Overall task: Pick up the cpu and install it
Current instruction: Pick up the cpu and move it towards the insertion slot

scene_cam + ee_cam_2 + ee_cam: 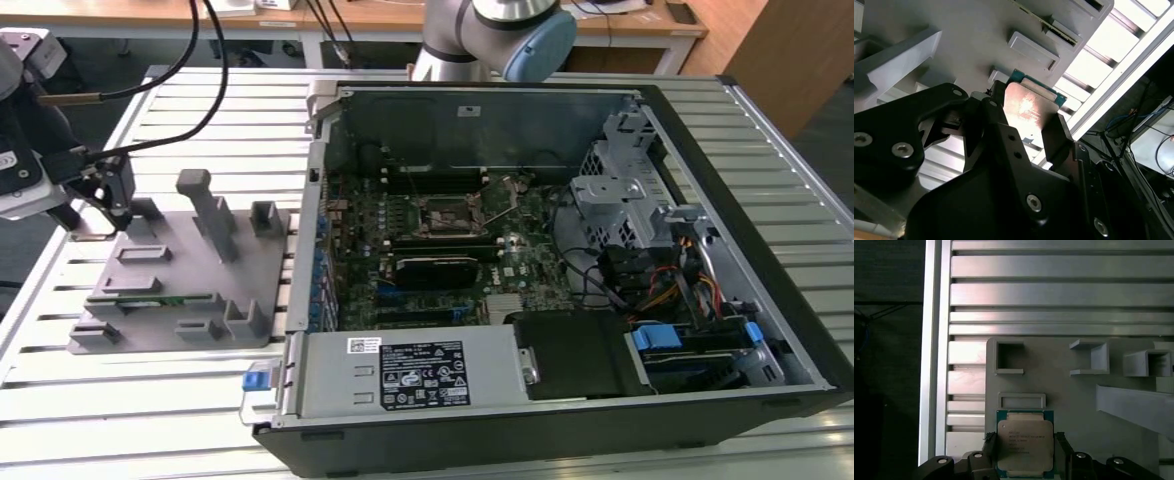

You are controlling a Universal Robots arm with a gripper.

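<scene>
cpu (1025,445) is held flat above the grey fixture block (200,290), at its far corner on the exterior view's left. The block rests on the slatted worktop (174,90). We see the metal lid facing up, with a thin green rim around it, in both wrist views.

The hand (110,215) is low over that corner. Its fingers (990,450) sit against two opposite edges of the chip with no gap showing, so we read it as clamped on the cpu. The chip is off the block.

Handling, our judgement: light, thin and stiff, so it won't flex. The lid is smooth and likely slippery. The underside contacts are fragile, so take it by the side edges only, square and level, as here.

The open computer case (747,200) stands well apart at the exterior view's right. Its socket (447,212) is mid-board and looks empty.
</scene>
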